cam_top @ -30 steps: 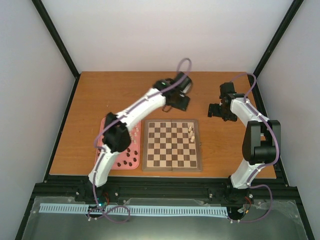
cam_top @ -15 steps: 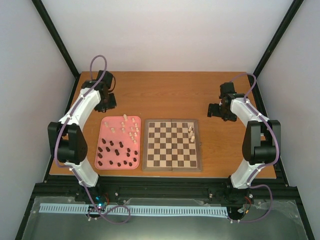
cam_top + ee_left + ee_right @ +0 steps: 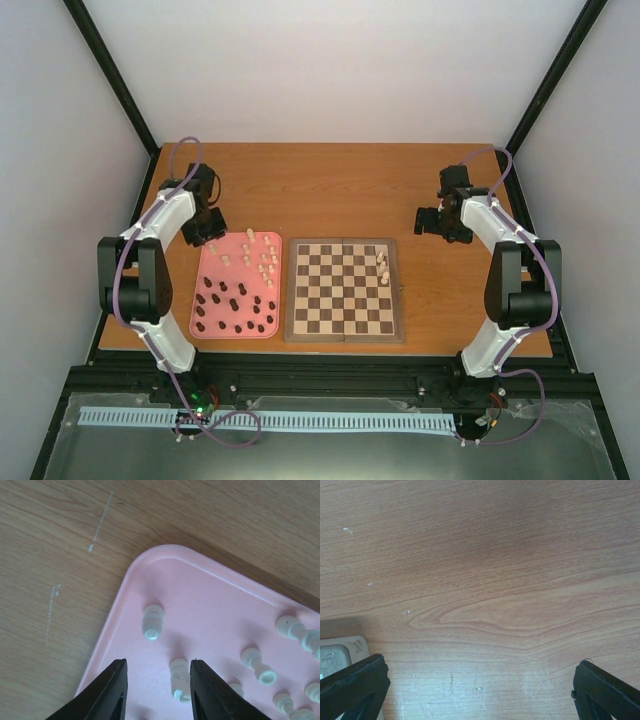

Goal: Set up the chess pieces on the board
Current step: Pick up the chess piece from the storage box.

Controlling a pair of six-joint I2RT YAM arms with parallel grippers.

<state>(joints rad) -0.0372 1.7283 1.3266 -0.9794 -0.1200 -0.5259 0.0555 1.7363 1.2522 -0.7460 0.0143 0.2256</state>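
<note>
Now our left pincer [image 3: 157, 662] hangs half released over a corner of the pink tray [image 3: 146, 559], a standing white piece [image 3: 179, 679] between its jaws. We should centre it before clenching. The right pincer [image 3: 481, 661] is released, near the board [image 3: 344, 290].

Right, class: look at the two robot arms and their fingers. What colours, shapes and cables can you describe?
Both are built alike. The left arm and right arm have glossy white rounded links joined by bulky black joint housings. A thin purple cable loops along each arm. The left fingers and right fingers are plain matte black wedges with no visible markings.
</note>
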